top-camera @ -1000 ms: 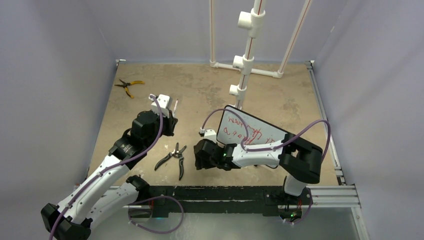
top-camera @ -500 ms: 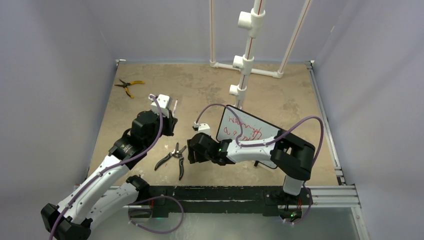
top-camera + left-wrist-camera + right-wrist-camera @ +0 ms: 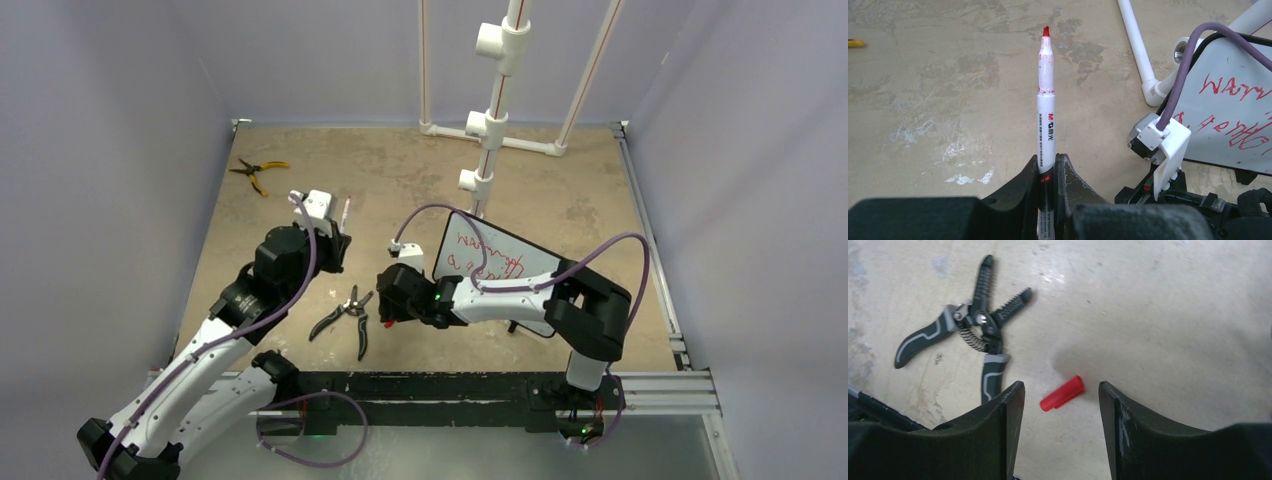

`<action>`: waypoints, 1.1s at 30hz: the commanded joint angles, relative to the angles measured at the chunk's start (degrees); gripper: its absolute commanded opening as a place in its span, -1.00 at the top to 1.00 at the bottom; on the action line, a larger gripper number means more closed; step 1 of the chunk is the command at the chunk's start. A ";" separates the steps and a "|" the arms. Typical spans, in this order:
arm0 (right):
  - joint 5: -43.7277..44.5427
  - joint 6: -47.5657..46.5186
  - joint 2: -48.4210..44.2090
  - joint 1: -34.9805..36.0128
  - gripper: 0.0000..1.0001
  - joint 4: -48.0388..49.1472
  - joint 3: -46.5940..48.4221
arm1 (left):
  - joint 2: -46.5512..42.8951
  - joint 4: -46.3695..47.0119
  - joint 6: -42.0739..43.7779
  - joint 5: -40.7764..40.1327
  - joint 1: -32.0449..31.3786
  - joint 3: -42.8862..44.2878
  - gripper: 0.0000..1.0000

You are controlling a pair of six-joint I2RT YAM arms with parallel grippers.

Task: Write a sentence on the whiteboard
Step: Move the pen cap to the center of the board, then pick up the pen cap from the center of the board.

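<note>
The whiteboard (image 3: 532, 258) stands tilted at mid-right, propped on its feet, with the red sentence (image 3: 478, 246) scrawled in two lines on its face. Both also show in the left wrist view, the whiteboard (image 3: 1220, 127) and the sentence (image 3: 1233, 92). My left gripper (image 3: 1048, 162) is shut on a white red-tipped marker (image 3: 1046, 100), uncapped, tip pointing away, held left of the board. My right gripper (image 3: 1060, 386) is open, low over the table, with a red marker cap (image 3: 1062, 393) lying between its fingertips. In the top view the right gripper (image 3: 387, 317) is left of the board.
Black-and-grey wire strippers (image 3: 345, 315) lie just left of the right gripper, also in the right wrist view (image 3: 973, 325). Yellow-handled pliers (image 3: 257, 170) lie far left at the back. A white PVC pipe stand (image 3: 490, 130) rises behind the board.
My right gripper has moved left, away from the board's front, over the red cap. My left gripper with the marker has shifted slightly up and left.
</note>
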 commanded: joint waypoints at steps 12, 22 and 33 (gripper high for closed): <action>4.52 13.71 4.08 1.69 -0.04 -15.64 9.88 | -3.65 1.42 0.09 2.84 0.41 0.16 1.00; 6.13 16.24 8.14 2.38 -0.02 -21.46 14.17 | -5.41 1.62 -0.17 3.76 0.41 -0.08 1.00; 7.39 14.79 9.04 2.55 0.49 -21.73 14.29 | -5.33 1.60 -0.26 3.93 0.42 -0.16 1.00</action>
